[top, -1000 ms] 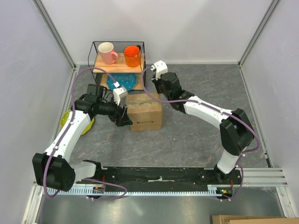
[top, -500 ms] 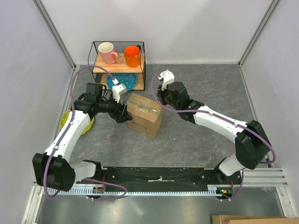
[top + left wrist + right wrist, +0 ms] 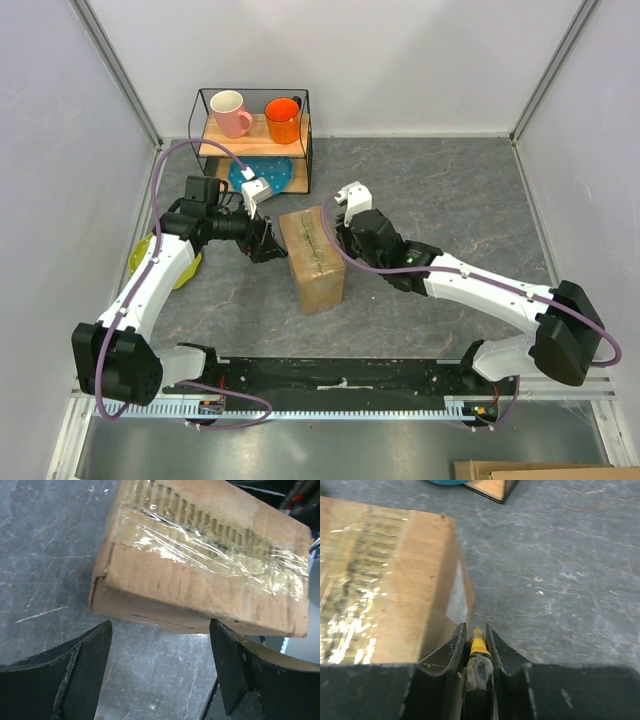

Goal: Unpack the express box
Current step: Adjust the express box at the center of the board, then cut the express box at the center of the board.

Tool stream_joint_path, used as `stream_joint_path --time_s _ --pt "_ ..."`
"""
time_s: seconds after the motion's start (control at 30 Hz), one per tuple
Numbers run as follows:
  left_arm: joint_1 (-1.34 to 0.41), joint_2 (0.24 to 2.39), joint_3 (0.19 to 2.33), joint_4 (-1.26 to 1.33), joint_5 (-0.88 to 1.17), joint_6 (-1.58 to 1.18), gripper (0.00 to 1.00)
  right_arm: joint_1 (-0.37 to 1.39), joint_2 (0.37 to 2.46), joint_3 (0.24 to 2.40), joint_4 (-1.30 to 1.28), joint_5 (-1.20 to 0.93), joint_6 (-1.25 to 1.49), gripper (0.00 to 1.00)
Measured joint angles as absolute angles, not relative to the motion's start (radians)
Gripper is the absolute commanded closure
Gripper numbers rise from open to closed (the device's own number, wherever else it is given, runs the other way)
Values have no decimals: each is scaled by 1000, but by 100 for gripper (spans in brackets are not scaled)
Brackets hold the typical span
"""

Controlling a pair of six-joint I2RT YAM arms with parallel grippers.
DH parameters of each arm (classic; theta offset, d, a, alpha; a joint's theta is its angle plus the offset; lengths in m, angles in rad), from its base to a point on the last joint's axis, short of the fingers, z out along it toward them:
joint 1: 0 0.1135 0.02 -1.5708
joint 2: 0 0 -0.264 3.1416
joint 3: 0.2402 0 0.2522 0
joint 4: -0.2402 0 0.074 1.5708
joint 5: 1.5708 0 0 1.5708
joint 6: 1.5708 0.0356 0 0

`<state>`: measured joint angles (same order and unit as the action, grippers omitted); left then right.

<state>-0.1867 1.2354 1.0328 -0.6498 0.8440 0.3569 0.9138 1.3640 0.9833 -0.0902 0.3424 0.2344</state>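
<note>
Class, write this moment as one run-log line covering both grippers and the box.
left gripper: open, beside box | right gripper: shut on yellow-tipped tool | box: taped shut, on table

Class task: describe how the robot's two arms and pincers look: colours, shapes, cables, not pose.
Both the left arm and right arm have white shells with black joints. A purple cable loops along each. A white camera block sits at each wrist. The left pincer and right pincer have black, wedge-shaped fingers.
</note>
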Motion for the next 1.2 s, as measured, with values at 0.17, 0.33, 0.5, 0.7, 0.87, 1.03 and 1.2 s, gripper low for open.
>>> stream_joint_path --time_s 0.17,0.33,0.5,0.7,0.87,1.03,1.2 --pt "-187 1235 1041 -688 904 377 14 912 1371 1020 -161 445 216 100" --pt "-176 1226 1118 -763 926 424 12 909 1399 1114 -205 516 178 100" --pt "-138 1211 1226 -797 961 470 9 905 1409 1205 -237 585 133 100" --pt "-123 1249 1278 -768 996 471 10 899 1406 1319 -249 615 95 100" --pt "-123 1362 1280 -701 1000 411 16 899 1380 1359 -230 573 78 100" --pt "-121 1414 1263 -636 1000 363 19 910 1343 1358 -163 482 69 100" --pt "-120 1415 1251 -592 1008 342 24 976 1339 1355 -75 426 34 100"
